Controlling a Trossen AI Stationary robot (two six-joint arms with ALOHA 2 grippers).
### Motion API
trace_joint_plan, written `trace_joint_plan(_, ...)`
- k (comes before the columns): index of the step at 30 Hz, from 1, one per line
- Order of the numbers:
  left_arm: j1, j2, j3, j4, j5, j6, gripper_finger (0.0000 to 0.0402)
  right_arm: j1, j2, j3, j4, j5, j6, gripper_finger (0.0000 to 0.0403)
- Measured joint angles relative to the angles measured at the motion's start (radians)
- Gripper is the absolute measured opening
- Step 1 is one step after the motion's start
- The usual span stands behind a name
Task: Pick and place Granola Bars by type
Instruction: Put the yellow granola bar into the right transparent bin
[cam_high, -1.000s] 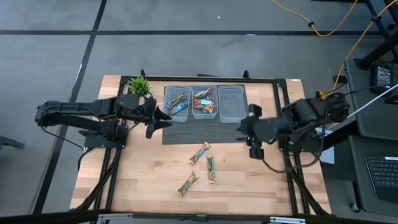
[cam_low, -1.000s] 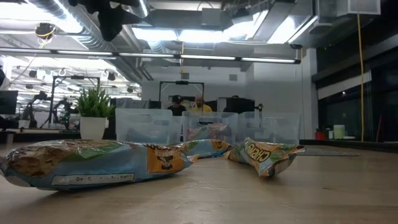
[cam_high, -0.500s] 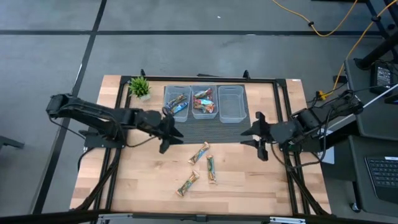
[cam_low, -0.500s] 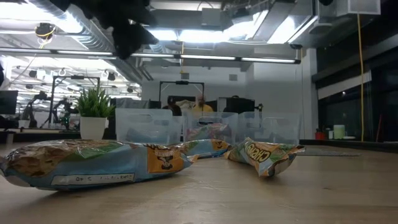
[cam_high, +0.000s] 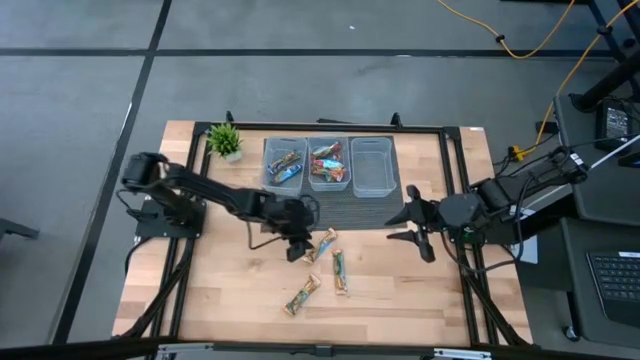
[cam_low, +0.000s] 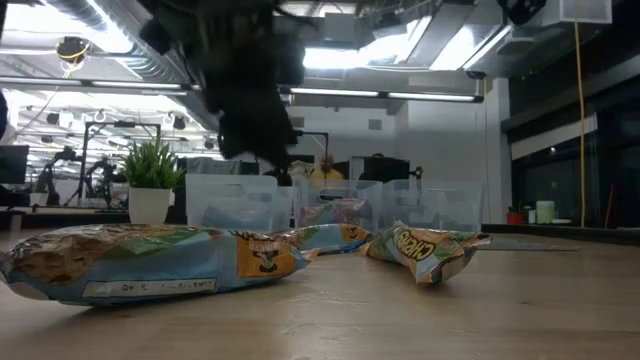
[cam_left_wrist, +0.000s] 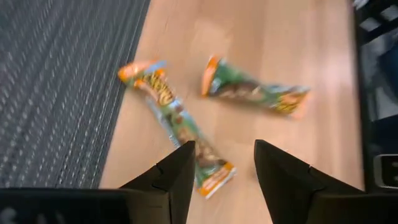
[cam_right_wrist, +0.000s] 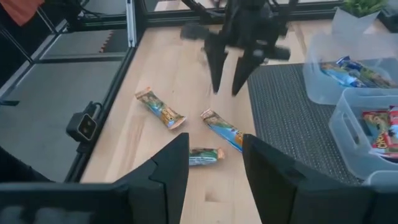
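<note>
Three granola bars lie loose on the wooden table: one (cam_high: 320, 243) at the edge of the dark mat, one (cam_high: 340, 272) beside it, one (cam_high: 302, 295) nearer the front edge. More bars fill two of the clear bins (cam_high: 285, 165) (cam_high: 328, 165). My left gripper (cam_high: 302, 247) hangs open, slanting down just above the bar by the mat (cam_left_wrist: 180, 124); its fingers are not around the bar yet. It also shows in the right wrist view (cam_right_wrist: 226, 90). My right gripper (cam_high: 415, 225) stands open in the air at the mat's right end.
The third clear bin (cam_high: 372, 167) stands at the mat's far right. A small potted plant (cam_high: 225, 140) is at the far left corner. A black frame rail (cam_high: 455, 200) runs along the table's sides. Bare wood lies left of the loose bars.
My left gripper has swung from in front of the bins toward the table's near right, sunk and tipped downward, ending just above the bar by the mat. My right arm has come down a little. The bars have not moved.
</note>
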Motion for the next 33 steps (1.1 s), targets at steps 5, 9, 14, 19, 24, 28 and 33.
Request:
trace_joint_plan(5,0.004,0.159,0.133,-0.181,0.048,-0.019,0.0179,-0.01,0.001,0.0,-0.001,-0.001,-0.018,0.0152)
trace_joint_plan(9,0.0,0.249,0.242,-0.241,0.035,0.013,0.0203,-0.01,0.001,0.0,-0.002,-0.012,-0.022,0.0152)
trace_joint_plan(14,0.005,0.289,0.325,-0.241,-0.04,0.022,0.0226,-0.01,0.001,0.0,-0.007,-0.029,-0.038,0.0152)
trace_joint_plan(19,0.009,0.34,0.349,-0.258,-0.067,0.004,0.023,-0.01,0.001,0.0,-0.009,-0.029,-0.039,0.0152)
trace_joint_plan(24,-0.001,0.385,0.351,-0.278,-0.091,-0.025,0.023,-0.01,0.001,0.0,-0.01,-0.029,-0.037,0.0152)
trace_joint_plan(28,-0.012,0.401,0.356,-0.283,-0.114,-0.046,0.0229,-0.01,0.001,0.0,-0.011,-0.029,-0.037,0.0152)
trace_joint_plan(33,-0.029,0.406,0.356,-0.319,-0.204,-0.082,0.0201,-0.01,0.001,0.0,-0.011,-0.028,-0.037,0.0152)
